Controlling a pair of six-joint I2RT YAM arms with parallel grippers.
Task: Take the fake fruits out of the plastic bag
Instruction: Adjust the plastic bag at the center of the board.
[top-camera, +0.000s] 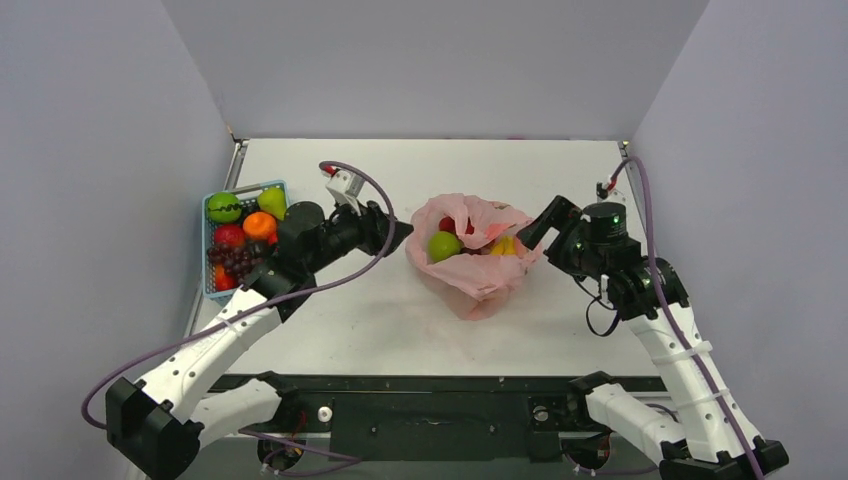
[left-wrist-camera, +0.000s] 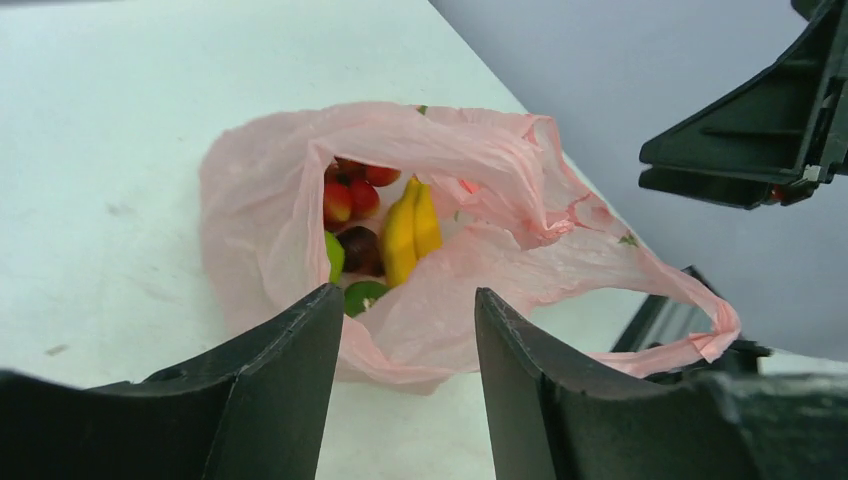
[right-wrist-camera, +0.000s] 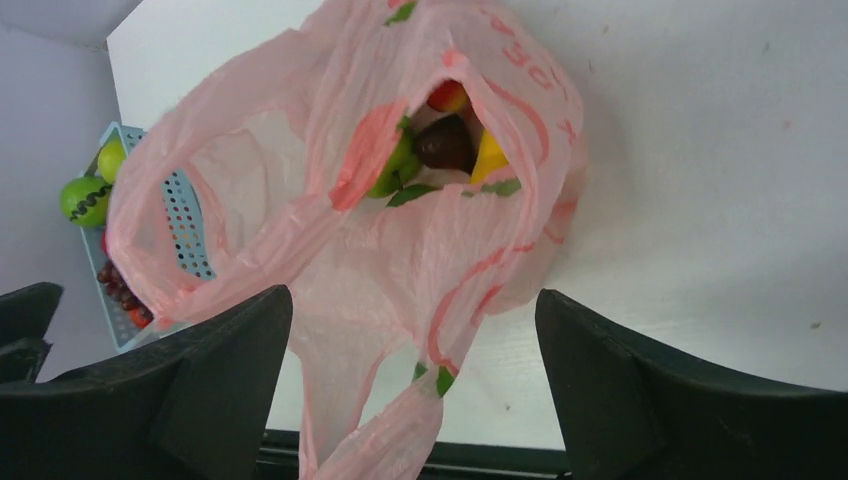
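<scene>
Left gripper (left-wrist-camera: 407, 293) and right gripper (right-wrist-camera: 412, 293) gape empty beside the bag (top-camera: 475, 275). Fruits (left-wrist-camera: 352, 198) lie inside, others in the basket. Next, one must reach the bananas (left-wrist-camera: 408, 232).

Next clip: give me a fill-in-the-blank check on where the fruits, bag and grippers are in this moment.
1. The bananas and the green apple lie ____ the plastic bag.
2. The plastic bag is ____ in colour.
3. The blue basket stands on the robot's ____ side of the bag.
4. The left gripper and the right gripper each have their jaws ____.
Missing words: inside; pink; left; open.
</scene>
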